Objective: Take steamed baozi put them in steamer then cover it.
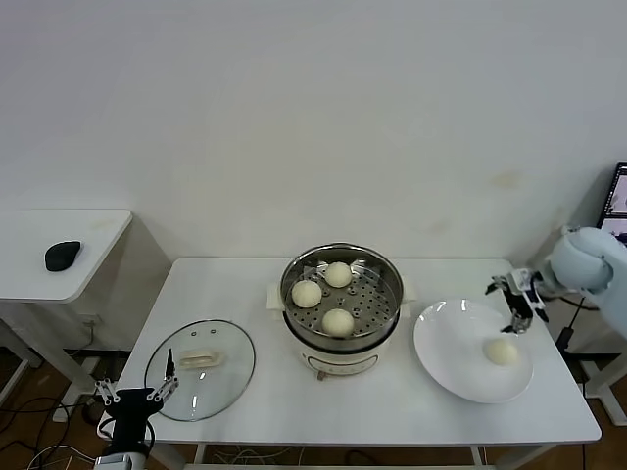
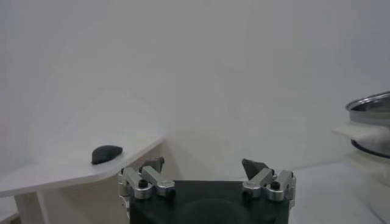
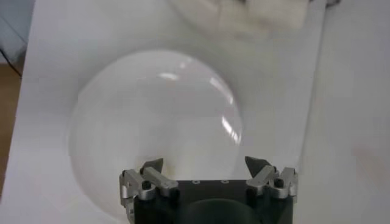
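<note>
Right gripper [image 1: 516, 305], jaws spread and empty, hovers above the last pale round bun [image 1: 502, 352] on the white plate [image 1: 441, 357]; it should descend centred, squeezing gently. Left gripper [image 1: 137, 390], also spread, waits near the glass lid [image 1: 220, 377].

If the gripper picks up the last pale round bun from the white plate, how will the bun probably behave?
The smooth, pale cream bun on the flat white plate is probably soft and light, so a hard squeeze may dent it. Being round on a glossy plate, it may roll or slide if nudged.

Three baozi [image 1: 327, 296] in the central steamer [image 1: 342, 298], cover [image 1: 201, 369] left, plate [image 1: 472, 351] right.
</note>
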### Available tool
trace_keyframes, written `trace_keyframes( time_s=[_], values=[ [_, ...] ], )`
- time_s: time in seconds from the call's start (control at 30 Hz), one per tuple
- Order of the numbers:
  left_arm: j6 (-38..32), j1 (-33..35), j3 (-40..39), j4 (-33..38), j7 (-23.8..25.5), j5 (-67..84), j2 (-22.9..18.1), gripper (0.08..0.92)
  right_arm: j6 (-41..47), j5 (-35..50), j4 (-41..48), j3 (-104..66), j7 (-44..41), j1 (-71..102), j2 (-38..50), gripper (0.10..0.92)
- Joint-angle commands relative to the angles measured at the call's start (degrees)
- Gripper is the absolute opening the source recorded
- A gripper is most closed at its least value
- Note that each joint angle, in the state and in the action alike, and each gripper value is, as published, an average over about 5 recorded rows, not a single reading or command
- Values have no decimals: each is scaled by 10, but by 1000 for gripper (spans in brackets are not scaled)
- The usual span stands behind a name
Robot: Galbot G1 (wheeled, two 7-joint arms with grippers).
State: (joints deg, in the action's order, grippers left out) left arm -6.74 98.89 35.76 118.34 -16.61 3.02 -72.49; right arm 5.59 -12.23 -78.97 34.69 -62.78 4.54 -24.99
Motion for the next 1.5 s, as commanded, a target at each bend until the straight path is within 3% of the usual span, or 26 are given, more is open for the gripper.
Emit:
trace_keyframes(
  time_s=[0.03,0.83,1.2,1.5],
  values=[
    [1,1,1,0,0,0,1,823,-9,-66,75,-102,4,129,-25,823],
    [2,-4,2,-7,1,1,0,823,-12,-98,143,-115,17,146,-108,813],
    [2,-5,3,-10,0,0,-2,823,-9,-105,141,-116,12,141,-105,662],
    [2,-6,2,-9,0,0,-1,823,13,-43,85,-61,2,76,-52,559]
  ],
)
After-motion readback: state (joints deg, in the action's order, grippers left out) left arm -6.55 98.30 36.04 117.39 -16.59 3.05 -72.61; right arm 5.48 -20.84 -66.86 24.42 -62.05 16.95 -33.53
